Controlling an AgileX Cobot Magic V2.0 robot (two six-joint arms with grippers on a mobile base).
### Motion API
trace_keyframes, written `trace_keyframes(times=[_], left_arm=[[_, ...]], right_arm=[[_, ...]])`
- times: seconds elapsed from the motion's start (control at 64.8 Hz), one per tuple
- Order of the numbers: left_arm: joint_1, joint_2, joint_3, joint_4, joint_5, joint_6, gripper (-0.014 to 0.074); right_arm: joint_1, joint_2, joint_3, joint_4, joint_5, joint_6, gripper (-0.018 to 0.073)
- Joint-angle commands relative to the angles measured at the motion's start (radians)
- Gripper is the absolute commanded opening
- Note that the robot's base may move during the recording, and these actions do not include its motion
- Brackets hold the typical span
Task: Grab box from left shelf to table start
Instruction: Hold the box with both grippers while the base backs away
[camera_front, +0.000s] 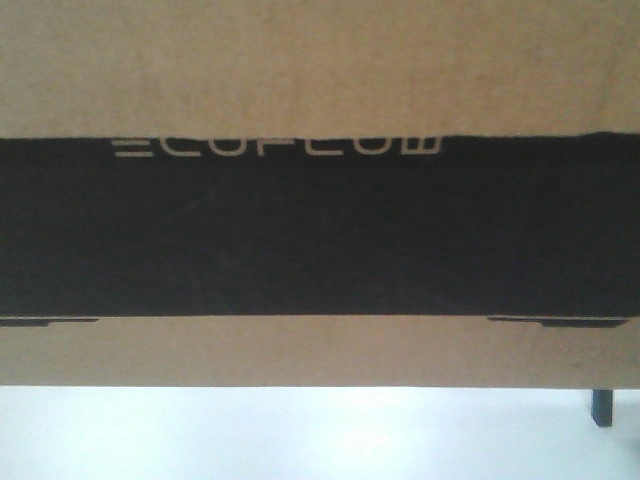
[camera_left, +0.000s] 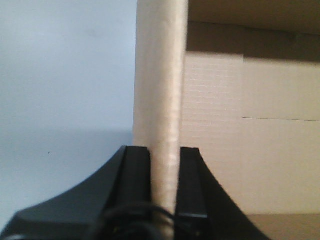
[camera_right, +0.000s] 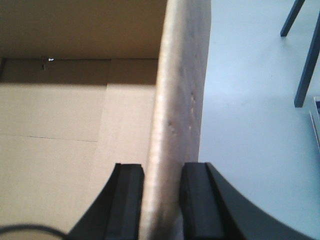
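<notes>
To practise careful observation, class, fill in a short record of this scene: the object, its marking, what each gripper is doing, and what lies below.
object: brown cardboard box, filling most of the front view
marking: black panel lettered ECOFLOW
left gripper: shut on an upright cardboard wall of the box
right gripper: shut on another upright cardboard wall
below: pale floor shows under the box; contact cannot be told

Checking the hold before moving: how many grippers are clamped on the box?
2. The left gripper pinches one upright cardboard wall of the box; the right gripper pinches another wall.
</notes>
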Motion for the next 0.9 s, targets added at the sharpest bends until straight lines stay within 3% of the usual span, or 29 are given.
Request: trace_keyframes(times=[0.0, 0.88], left_arm=[[-0.001, -0.012, -0.037, 0.032, -0.122, -0.013, -0.0102], [-0.001, -0.012, -0.037, 0.032, -0.118, -0.013, -0.0102]], right_arm=[[0.0, -0.004, -0.035, -0.068, -0.109, -0.009, 0.0056], [0.0, -0.004, -0.035, -0.068, -0.098, -0.009, 0.0056]])
